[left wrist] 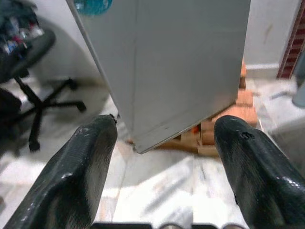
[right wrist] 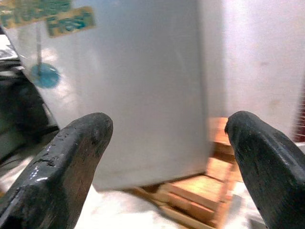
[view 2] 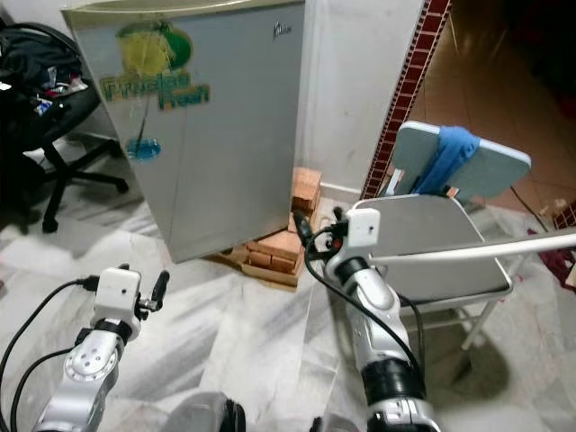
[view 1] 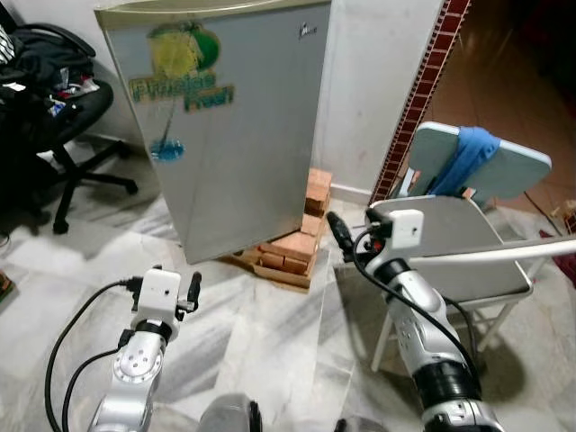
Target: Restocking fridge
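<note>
Fridge shut, both tools empty.
My left tool (view 1: 192,290) and right tool (view 1: 339,236) gape wide at twelve o'clock; the fridge (view 1: 236,126) on stacked bricks (view 1: 297,243) could tip if I tug.

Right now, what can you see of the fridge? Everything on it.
The fridge is a small silver-grey unit that looks like metal, standing upright against the white wall. Its door is shut. Near the top of the door is a green and yellow "Fresh" sticker, with a blue round mark lower down and a small logo at the upper corner. Its base sits on a low stack of bricks and wood above the marble floor. Neither gripper touches it.
</note>
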Robot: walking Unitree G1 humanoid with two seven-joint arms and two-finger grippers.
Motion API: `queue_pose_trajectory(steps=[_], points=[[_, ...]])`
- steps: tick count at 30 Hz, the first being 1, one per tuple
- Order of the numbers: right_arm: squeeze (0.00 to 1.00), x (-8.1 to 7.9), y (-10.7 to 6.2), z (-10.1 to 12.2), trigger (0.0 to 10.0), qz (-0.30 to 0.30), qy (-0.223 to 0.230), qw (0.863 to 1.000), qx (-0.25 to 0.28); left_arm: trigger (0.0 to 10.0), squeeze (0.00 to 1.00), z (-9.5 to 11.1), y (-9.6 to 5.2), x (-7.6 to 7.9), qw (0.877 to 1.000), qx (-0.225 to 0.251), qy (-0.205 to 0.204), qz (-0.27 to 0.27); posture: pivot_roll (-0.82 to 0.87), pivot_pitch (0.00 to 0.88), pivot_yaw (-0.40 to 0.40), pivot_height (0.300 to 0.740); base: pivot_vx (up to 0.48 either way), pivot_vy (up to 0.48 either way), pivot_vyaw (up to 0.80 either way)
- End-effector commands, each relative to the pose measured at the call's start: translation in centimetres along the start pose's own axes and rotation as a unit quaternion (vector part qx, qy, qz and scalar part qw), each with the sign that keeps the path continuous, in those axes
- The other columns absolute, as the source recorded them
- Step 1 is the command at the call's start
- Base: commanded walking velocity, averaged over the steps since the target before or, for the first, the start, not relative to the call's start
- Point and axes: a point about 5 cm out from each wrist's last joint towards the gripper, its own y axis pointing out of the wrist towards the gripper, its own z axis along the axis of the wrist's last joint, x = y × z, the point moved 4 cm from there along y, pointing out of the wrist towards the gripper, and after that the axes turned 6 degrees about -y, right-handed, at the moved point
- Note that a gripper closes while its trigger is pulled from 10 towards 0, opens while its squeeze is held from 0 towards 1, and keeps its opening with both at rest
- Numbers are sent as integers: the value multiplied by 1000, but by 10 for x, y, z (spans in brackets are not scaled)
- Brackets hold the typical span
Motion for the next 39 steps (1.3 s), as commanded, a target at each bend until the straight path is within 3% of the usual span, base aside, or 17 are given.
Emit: queue_pose_trajectory(steps=[1,9,15,20,25,30,33,35,37,39], points=[[0,12,-6,1,10000,-25,-18,1000,3,10000,0,2,1,5,1000,5,-6,-2,105,0,3,740,0,476,0],[0,19,-9,-2,10000,-48,-34,998,-1,10000,0,-2,0,-2,1000,1,-20,15,97,0,7,740,0,478,-706],[0,19,-7,-3,10000,-54,-42,998,-2,10000,0,-2,3,-29,996,-7,-46,74,111,0,2,740,0,480,-800],[0,14,-7,-2,10000,-44,-46,998,2,10000,0,6,-1,-45,994,3,-57,91,125,0,0,740,0,477,-555],[0,13,-15,-5,10000,-45,-48,998,1,10000,0,15,-10,-52,991,32,-74,111,112,0,-4,740,0,478,0],[0,19,-26,-6,10000,-55,-63,996,3,10000,0,31,-11,-36,992,52,-78,79,109,0,-7,740,0,480,0],[0,20,-30,-7,10000,-58,-64,996,1,10000,0,30,-12,-30,994,49,-73,65,108,0,-6,740,0,480,0],[0,17,-35,-14,10000,-60,-68,996,-8,10000,0,33,-13,-23,996,66,16,54,103,0,-4,740,0,480,0],[0,16,-36,-15,10000,-61,-69,996,-10,10000,0,35,-14,-19,996,72,18,43,104,0,-4,740,0,480,0],[0,15,-35,-16,10000,-64,-70,995,-9,10000,0,31,-12,-12,997,60,-13,40,103,0,-4,740,0,480,0]])
